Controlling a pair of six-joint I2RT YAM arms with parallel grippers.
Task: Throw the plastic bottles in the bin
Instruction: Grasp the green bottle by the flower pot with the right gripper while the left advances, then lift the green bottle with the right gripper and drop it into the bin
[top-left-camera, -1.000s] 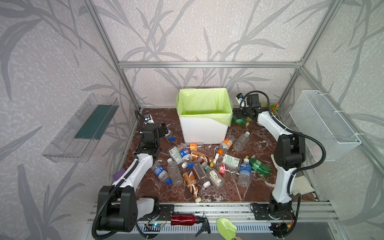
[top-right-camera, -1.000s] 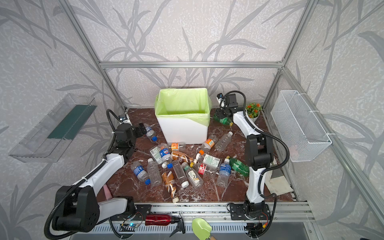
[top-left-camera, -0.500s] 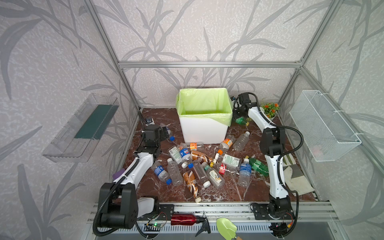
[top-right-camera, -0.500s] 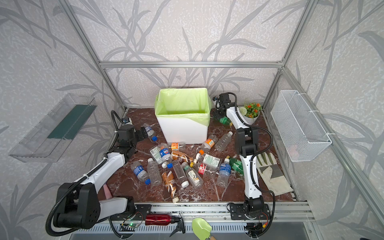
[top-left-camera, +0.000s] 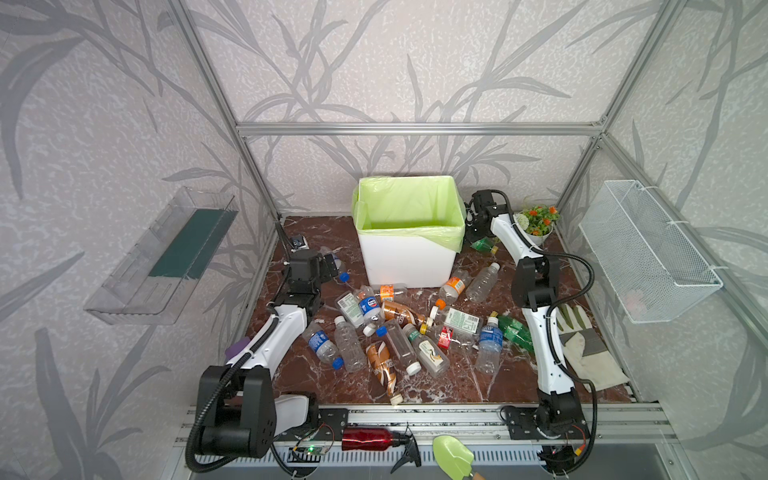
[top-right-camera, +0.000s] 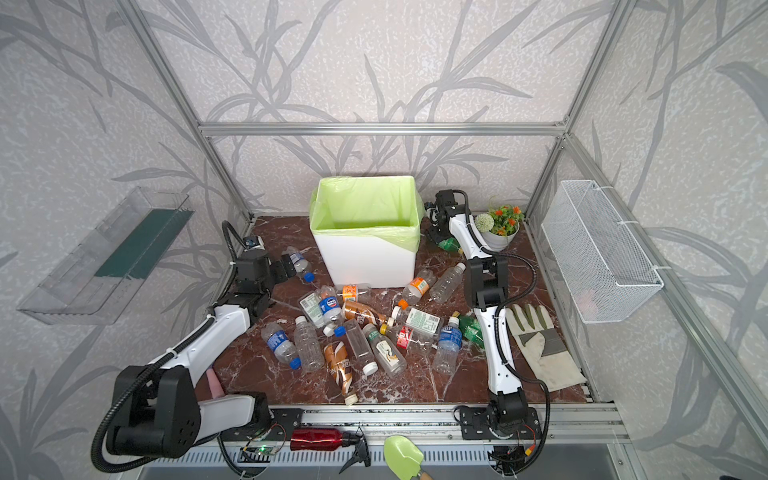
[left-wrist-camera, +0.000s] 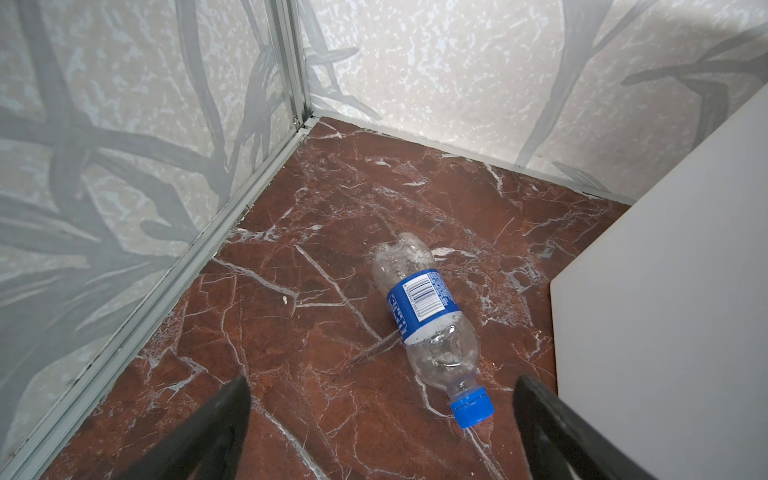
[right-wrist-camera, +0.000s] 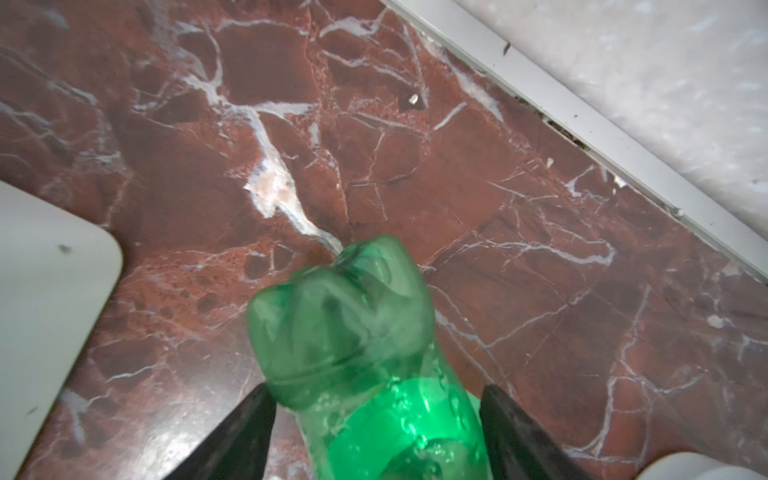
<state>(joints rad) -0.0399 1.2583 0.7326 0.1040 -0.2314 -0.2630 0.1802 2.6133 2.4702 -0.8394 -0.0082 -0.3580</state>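
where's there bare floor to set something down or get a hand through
Free: the back-left corner behind the blue-label bottle, between wall and bin; the front-right patch between bottle pile, rail and right arm. Crowded: in front of the bin.

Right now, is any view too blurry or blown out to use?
Right wrist view: the green bottle is close and soft, with a bright glare patch on its body. Left wrist view: sharp, and the barcode on the blue-label bottle reads clearly. Both top views: even light, soft shadows, and a strong wide-angle perspective that splays the frame posts outward.
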